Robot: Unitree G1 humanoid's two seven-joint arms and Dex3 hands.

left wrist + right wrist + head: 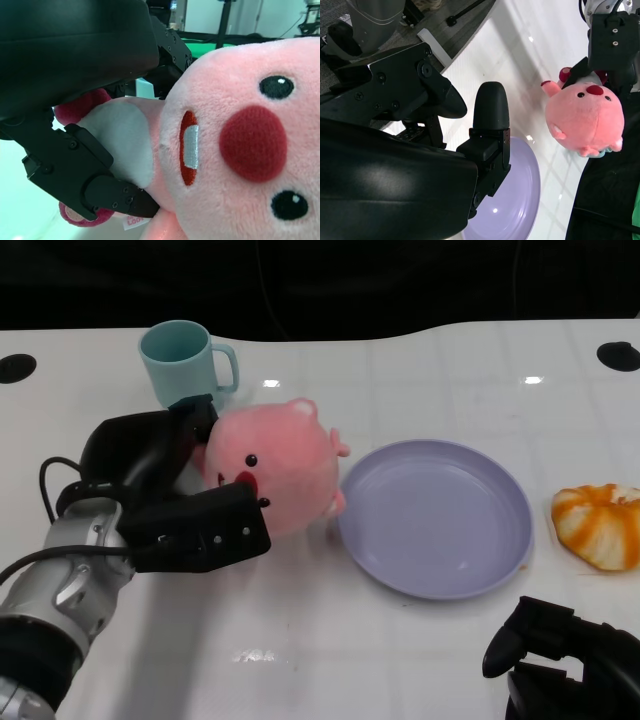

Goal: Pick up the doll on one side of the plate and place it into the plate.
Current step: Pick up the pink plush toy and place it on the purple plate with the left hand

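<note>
Left hand [185,505] clamps round, fuzzy pink plush doll [280,465] beside smooth lilac plate [436,517]; right hand [560,655] empty, fingers loosely apart.

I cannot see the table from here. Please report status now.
Left hand grips pink doll, beside plate, not in it. Right hand nearly closed, holds nothing. Plate bare; path unobstructed.

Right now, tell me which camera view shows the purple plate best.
The head view: the whole purple plate lies in sight, empty, just right of the pink doll held by the left robot hand. The right wrist view shows part of it behind black fingers; the left wrist view shows none.
</note>
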